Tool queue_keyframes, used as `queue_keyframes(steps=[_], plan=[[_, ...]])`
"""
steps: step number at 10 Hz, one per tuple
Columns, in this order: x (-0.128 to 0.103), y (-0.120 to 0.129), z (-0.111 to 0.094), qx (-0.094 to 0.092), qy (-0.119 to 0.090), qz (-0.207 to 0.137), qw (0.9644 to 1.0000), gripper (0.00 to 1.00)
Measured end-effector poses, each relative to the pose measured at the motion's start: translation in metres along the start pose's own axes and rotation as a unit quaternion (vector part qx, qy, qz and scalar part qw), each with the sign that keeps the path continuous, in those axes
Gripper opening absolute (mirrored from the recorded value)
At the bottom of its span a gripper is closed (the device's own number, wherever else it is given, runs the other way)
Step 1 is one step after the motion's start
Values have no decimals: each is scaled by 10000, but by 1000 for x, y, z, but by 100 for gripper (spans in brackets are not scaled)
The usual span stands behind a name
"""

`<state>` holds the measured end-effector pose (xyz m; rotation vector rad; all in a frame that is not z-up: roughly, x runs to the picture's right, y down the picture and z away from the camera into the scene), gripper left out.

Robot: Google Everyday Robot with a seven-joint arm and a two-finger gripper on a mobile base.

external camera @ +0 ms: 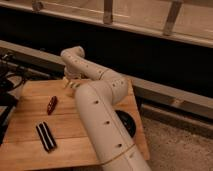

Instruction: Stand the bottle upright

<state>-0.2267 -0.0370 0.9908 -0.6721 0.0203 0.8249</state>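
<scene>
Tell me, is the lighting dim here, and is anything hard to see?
Camera view: warm, dim light and soft focus throughout; the wooden table is brightest, the wall behind nearly black. The white arm hides the gripper at the table's far edge; the bottle is only a pale blur there.
</scene>
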Motion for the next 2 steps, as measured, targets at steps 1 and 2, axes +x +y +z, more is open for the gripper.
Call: queue_keyframes(steps=[1, 2], plan=[[1, -1, 3, -27, 55, 8, 10000, 80], [2, -2, 8, -65, 128, 6, 9999, 80]])
